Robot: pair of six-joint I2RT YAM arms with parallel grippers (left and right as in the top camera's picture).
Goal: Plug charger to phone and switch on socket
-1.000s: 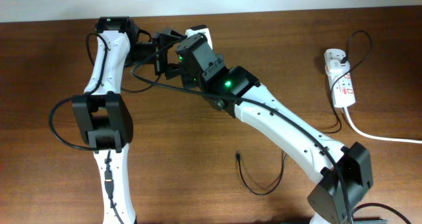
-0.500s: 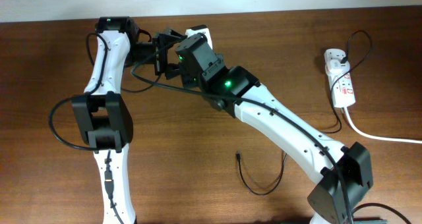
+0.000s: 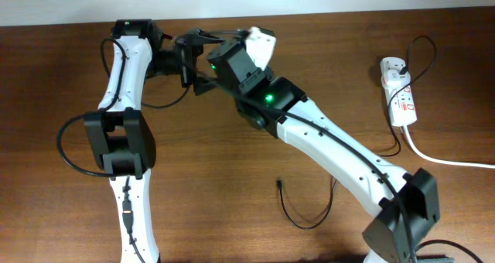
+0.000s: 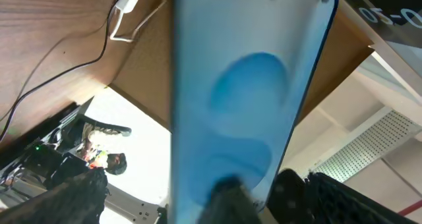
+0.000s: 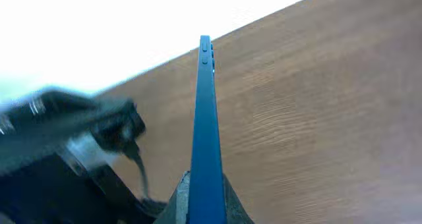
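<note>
My right gripper (image 5: pixel 206 196) is shut on the phone (image 5: pixel 205 105), which shows edge-on and upright in the right wrist view. The phone is raised above the far middle of the table (image 3: pixel 261 42). In the left wrist view its blue screen (image 4: pixel 250 99) fills the middle of the frame, with the right gripper's fingers pinching its lower end. My left gripper (image 3: pixel 188 58) is open and empty, just left of the phone. The charger's plug tip (image 3: pixel 278 183) and looped black cable (image 3: pixel 309 216) lie on the table at the front. The socket (image 3: pixel 398 93) lies at the far right.
The socket's thick white cord (image 3: pixel 448 161) runs off the right edge. A black plug and cable (image 3: pixel 418 50) sit in the socket's far end. The left arm (image 3: pixel 124 77) stands along the left side and the right arm (image 3: pixel 340 151) crosses the middle.
The phone has risen and shifted to the right, tilting as the right gripper carried it. The left gripper has stayed where it was.
</note>
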